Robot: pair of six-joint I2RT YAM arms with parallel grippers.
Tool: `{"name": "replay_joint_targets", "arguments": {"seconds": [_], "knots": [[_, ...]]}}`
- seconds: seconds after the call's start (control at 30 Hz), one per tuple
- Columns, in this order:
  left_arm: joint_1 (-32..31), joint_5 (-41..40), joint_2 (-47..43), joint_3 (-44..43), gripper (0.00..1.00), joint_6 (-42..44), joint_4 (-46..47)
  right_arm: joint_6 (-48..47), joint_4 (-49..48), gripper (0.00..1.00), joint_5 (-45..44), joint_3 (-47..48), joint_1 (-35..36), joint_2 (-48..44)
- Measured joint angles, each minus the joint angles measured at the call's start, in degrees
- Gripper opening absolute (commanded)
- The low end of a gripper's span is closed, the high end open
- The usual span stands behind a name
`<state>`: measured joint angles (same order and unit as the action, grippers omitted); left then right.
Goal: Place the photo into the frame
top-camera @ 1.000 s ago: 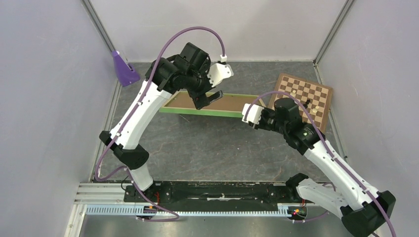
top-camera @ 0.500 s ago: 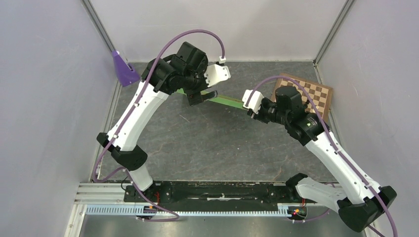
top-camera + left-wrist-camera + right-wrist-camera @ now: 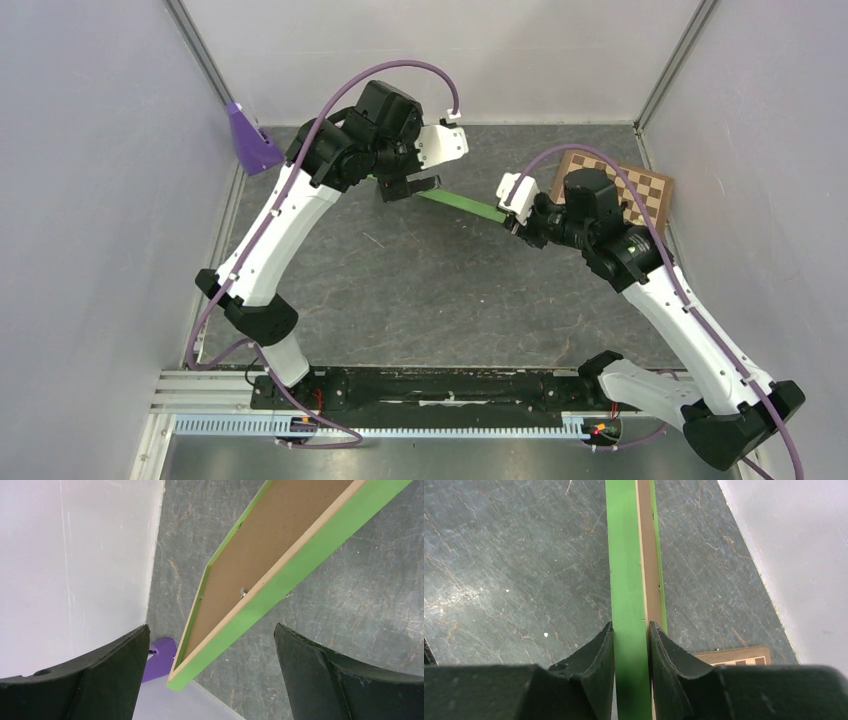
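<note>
One frame [image 3: 624,555] on edge | right gripper [image 3: 631,640] pinches its green rail | left gripper [image 3: 211,630] spread; not touching frame

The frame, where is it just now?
In the top view the frame is up on edge between the arms, its right end clamped in the right gripper near the chessboard, its left end under the open left gripper.

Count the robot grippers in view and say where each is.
2. The left gripper hangs open over the frame's left end; the right gripper clamps its green rail near the chessboard. None hidden.
</note>
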<state>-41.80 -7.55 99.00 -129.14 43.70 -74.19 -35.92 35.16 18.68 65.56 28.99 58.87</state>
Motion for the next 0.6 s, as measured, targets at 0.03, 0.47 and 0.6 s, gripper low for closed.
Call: {"name": "replay_joint_targets", "arguments": {"seconds": [0.03, 0.47, 0.6], "knots": [[0.0, 0.04, 0.0, 0.0, 1.0, 0.55, 0.28, 0.46, 0.13, 0.0, 0.39, 0.33, -0.28, 0.0], [0.0, 3.15, 2.23, 0.0, 1.0, 8.5, 3.61, 5.11, 0.92, 0.0, 3.54, 2.73, -2.8, 0.0], [0.0, 4.33, 4.66, 0.0, 1.0, 10.97, 4.59, 6.19, 0.57, 0.0, 4.46, 2.73, -4.35, -0.04]]}}
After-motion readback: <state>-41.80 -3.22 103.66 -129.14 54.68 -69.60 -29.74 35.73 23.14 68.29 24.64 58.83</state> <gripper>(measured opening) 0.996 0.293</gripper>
